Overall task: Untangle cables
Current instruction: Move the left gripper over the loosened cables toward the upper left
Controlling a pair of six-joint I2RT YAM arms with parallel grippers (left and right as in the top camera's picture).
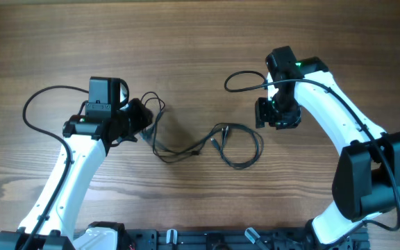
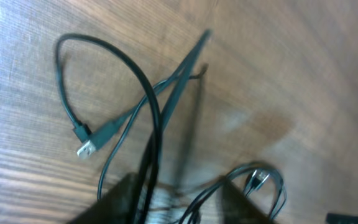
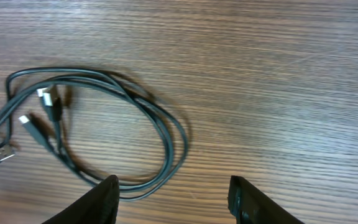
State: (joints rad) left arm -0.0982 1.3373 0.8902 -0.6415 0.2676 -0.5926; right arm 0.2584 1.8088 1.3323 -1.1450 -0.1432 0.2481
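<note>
Right gripper (image 3: 173, 186) first: its fingers are spread wide with only the table (image 3: 278, 74) and part of a cable loop lying on it showing between them, so nothing is being held on that side. Going outward, the closest bit of the cables (image 1: 186, 151) is the loose loop (image 3: 182, 134). It is found just off toward the left arm's side and a touch nearer the robot's base, close but not touching. A few plug ends (image 3: 45, 96) are bunched at the far edge of that loop. From there the strands are laid roughly side to side across the table, ending in a smaller tangle right at the left gripper (image 1: 139, 119). That one's harder to call tbh: strands are seen running in between its fingers in the left wrist view, but it's blurred, so whether anything is actually pinched can't be told. So the long axis is laid arm to arm, and the loop end is clearly better reached by the right arm. A short sideways shift is probably all that's needed.
</note>
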